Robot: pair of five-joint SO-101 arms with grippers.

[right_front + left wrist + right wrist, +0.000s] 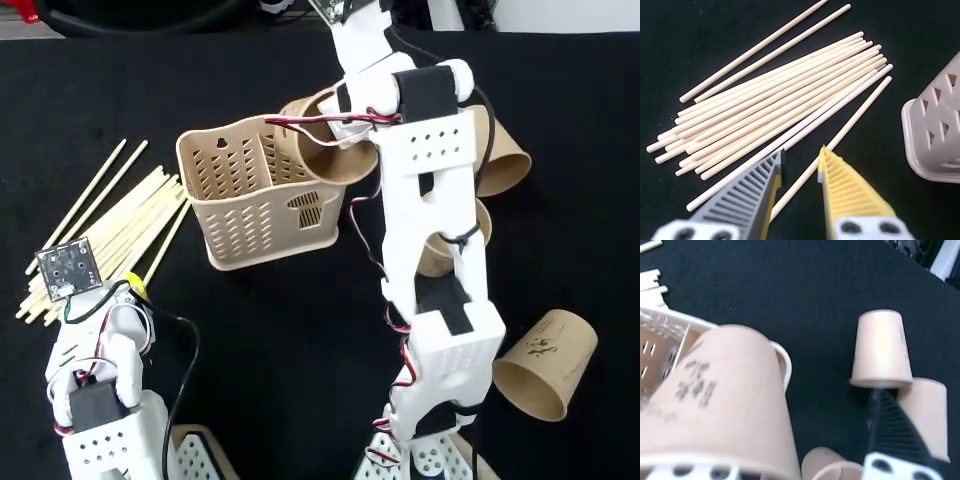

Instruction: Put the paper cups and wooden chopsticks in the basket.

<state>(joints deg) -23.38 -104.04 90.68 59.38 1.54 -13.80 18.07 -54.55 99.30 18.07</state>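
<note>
Two ribbed fingers (850, 190), one grey and one yellow, are standing apart on the left gripper (800, 162). They are straddling a single chopstick (840, 135) that is lying on the black table (700, 40) just off the edge of the pile of chopsticks (775, 95). The right gripper (350, 118) is hanging at the far right corner of the basket (250, 200) with its jaws also apart. Its dark finger (890, 430) is sitting clear of the paper cup (725, 405), with table showing between them, while its other finger is hiding behind that cup. The paper cup is tilting over the basket's rim, its mouth facing back toward the arm. Farther out, to the right of the basket, a second cup (505, 155) is lying just beside the arm, a third cup (445, 250) is lying partly under it, and a fourth cup (548, 365) is lying well apart, nearer the arm's base.
</note>
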